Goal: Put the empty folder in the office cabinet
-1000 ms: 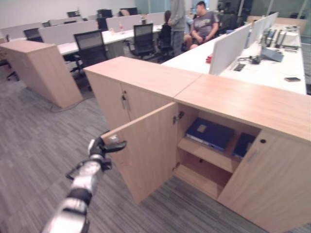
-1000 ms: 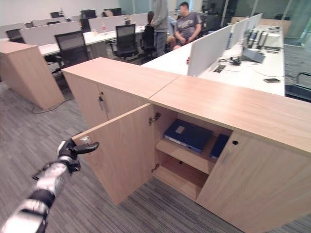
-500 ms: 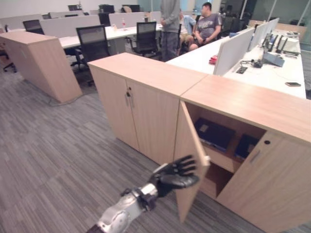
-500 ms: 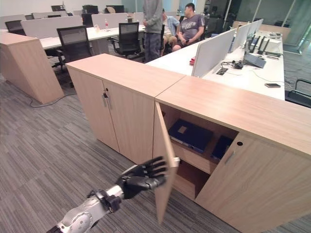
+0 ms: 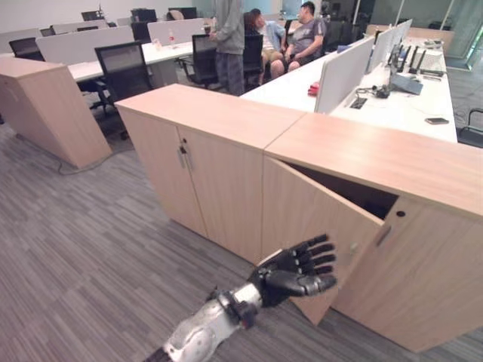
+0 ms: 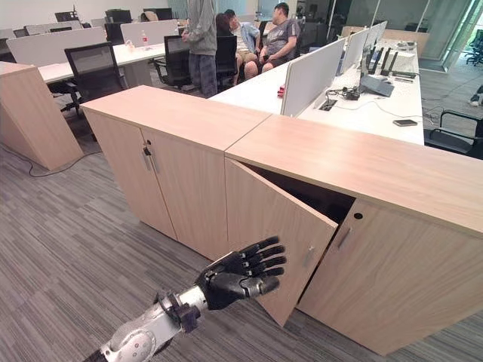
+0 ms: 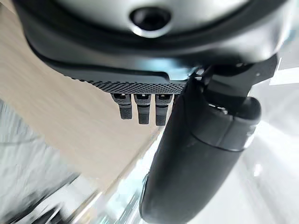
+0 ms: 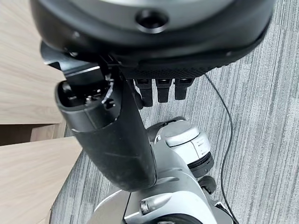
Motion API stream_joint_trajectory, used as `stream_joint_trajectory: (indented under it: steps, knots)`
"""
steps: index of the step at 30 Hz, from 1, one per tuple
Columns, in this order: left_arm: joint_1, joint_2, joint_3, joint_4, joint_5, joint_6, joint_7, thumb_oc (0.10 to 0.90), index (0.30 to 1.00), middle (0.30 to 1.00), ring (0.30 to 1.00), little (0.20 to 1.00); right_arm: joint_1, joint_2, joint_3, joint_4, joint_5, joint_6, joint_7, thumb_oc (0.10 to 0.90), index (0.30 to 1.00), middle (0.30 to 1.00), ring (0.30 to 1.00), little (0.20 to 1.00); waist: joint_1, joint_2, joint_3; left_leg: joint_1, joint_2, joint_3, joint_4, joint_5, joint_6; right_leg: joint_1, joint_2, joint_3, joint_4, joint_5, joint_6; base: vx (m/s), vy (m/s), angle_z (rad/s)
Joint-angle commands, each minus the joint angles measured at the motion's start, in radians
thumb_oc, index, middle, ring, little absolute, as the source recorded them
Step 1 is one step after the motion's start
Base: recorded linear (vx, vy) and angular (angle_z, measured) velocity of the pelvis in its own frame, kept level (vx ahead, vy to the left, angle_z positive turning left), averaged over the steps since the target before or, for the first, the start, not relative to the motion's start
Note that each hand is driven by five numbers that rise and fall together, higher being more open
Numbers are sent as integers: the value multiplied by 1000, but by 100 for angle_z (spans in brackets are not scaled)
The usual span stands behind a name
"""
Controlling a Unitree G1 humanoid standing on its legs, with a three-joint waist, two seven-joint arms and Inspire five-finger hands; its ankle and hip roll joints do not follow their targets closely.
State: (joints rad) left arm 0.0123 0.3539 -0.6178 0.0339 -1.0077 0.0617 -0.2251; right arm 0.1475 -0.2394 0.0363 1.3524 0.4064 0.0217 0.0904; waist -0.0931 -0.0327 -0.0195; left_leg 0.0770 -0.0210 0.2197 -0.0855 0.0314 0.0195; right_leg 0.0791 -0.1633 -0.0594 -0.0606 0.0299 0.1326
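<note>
The office cabinet [image 5: 362, 154] is light wood, and its left door [image 5: 317, 219] stands ajar at a small angle. My left hand [image 5: 294, 273] is open, with straight fingers in front of the door's outer face near its lower free edge. The same hand [image 6: 241, 276] is in front of that door [image 6: 272, 219] in the right eye view. A narrow dark gap [image 5: 362, 197] remains at the door's top, and the door hides the shelves and the folder. In the left wrist view, the hand's fingers [image 7: 142, 109] point at the wood. My right hand [image 8: 159, 91] hangs open over the carpet.
A second cabinet [image 5: 189, 158] with shut doors adjoins on the left. Another wooden unit [image 5: 45, 105] stands far left. Behind are white desks [image 5: 392, 98] with partitions, black office chairs [image 5: 124, 72] and several people [image 5: 226, 38]. Grey carpet [image 5: 90, 241] lies in front.
The door has swung from wide open to nearly shut, with my left hand following it to the right, in front of its face. The camera has shifted too.
</note>
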Motion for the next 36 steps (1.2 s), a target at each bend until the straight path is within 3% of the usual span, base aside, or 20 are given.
stream_joint_trajectory:
  steps: [1,6,8,9,11,12,13,18,23,26,28,29,31,32,36]
  knots:
    - [-41,-51,144,9,157,-130,-8,800,900,900,900,900,-74,44,2,49,66,-2,17,800,900,900,900,900,30,2,7,-7,18,-68,-2,-67,-10,-29,0,-51,104,-53,37,-39,7,-1]
    - [32,-14,262,414,483,-138,1,800,900,900,900,900,-82,-9,-44,47,39,1,30,800,900,900,900,900,27,16,39,-8,28,-12,-2,-68,-1,-125,-16,-84,226,-21,55,-96,26,-20]
    - [20,-52,322,775,583,-102,15,800,900,900,900,900,-89,-20,-39,30,28,2,33,800,900,900,900,900,34,26,56,0,43,49,-2,-66,-5,-163,-72,-242,284,-2,37,-64,0,-61]
    - [-2,-76,359,1005,624,-64,13,800,900,900,900,900,-97,-16,-32,26,29,7,40,800,900,900,900,900,37,22,47,17,49,64,-2,-83,-16,-154,-72,-286,272,-35,30,55,-54,-69]
    - [-28,-93,385,1110,630,-80,11,800,900,900,900,900,-102,-12,-27,25,30,9,40,800,900,900,900,900,34,18,47,21,50,68,-1,-83,-21,-140,-64,-300,244,-44,25,55,-114,-101]
    - [-46,-89,480,1322,722,-84,35,800,900,900,900,900,-98,-4,-2,41,21,13,57,800,900,900,900,900,28,-3,32,20,64,85,2,-76,-35,-123,-21,-264,195,-51,10,53,-197,-117]
    - [-27,-80,519,1368,748,-87,41,800,900,900,900,900,-90,-4,5,44,23,15,59,800,900,900,900,900,29,-9,20,25,70,95,2,-77,-39,-113,-3,-236,164,-46,8,79,-238,-82]
    - [43,-65,649,1382,703,-98,57,800,900,900,900,900,-86,-12,-15,73,74,10,53,800,900,900,900,900,48,-29,-5,29,116,123,16,-51,-65,-82,52,-222,81,-31,-22,46,-186,-28]
    - [61,-71,678,1362,668,-126,129,800,900,900,900,900,-81,1,1,65,107,-10,38,800,900,900,900,900,56,-51,9,10,182,124,102,-61,-89,-67,106,-191,76,-61,-52,18,-192,-27]
    - [52,-76,650,1336,695,-153,178,800,900,900,900,900,-89,2,22,46,127,-26,25,800,900,900,900,900,64,-57,25,-3,219,103,201,-106,-98,-38,141,-161,68,-92,-66,43,-150,-6]
    - [42,-79,636,1324,704,-166,195,800,900,900,900,900,-96,1,31,35,126,-32,20,800,900,900,900,900,72,-65,34,-32,220,91,239,-78,-90,-46,143,-158,62,-83,-79,-112,-109,-26]
    - [11,-87,587,1293,716,-190,229,800,900,900,900,900,-98,-8,50,15,119,-43,8,800,900,900,900,900,96,-67,54,-100,178,-31,284,-71,-78,-40,148,-141,46,-85,-85,-134,-113,-46]
    - [-19,-99,535,1274,730,-200,235,800,900,900,900,900,-102,-12,61,2,109,-51,2,800,900,900,900,900,108,-67,54,-135,98,-147,227,-80,-73,-41,147,-125,36,-82,-80,-9,-7,-36]
    - [-46,-99,481,1251,764,-214,246,800,900,900,900,900,-106,-12,78,-11,96,-60,-4,800,900,900,900,900,118,-64,61,-177,31,-238,222,-70,-73,-47,151,-96,37,-74,-77,20,41,-42]
    - [-48,-105,422,1233,816,-228,245,800,900,900,900,900,-110,-9,92,-7,72,-66,-20,800,900,900,900,900,100,-40,37,-106,25,-225,87,-39,-62,-43,164,-69,11,-57,-64,64,70,-79]
